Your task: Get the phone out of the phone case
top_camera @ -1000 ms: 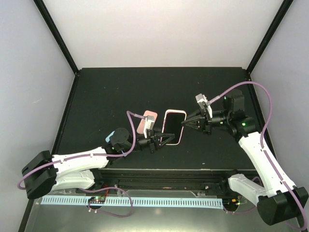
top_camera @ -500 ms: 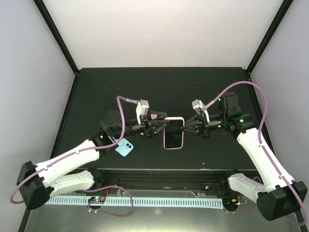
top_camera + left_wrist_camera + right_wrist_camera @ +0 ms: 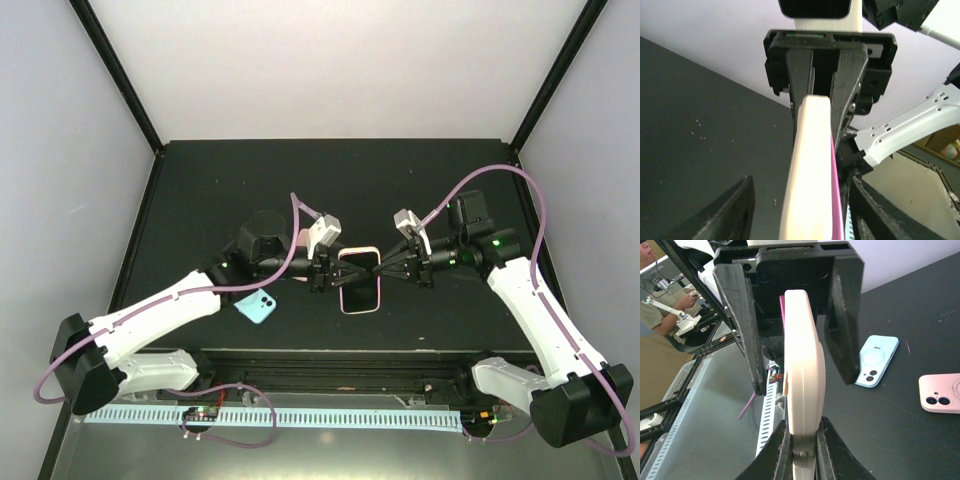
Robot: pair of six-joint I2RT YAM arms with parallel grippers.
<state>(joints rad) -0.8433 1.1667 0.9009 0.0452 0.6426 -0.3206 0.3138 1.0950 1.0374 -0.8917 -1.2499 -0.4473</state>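
Two sets of jaws meet at the phone (image 3: 360,281). We see the right jaws pinching its right edge, the left jaws spread around its left.

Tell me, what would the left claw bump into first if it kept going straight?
The phone in its case. The left claw is open with the phone's edge between its fingers, so it would probably hit that almost at once. Behind it, the right claw grips the other edge.
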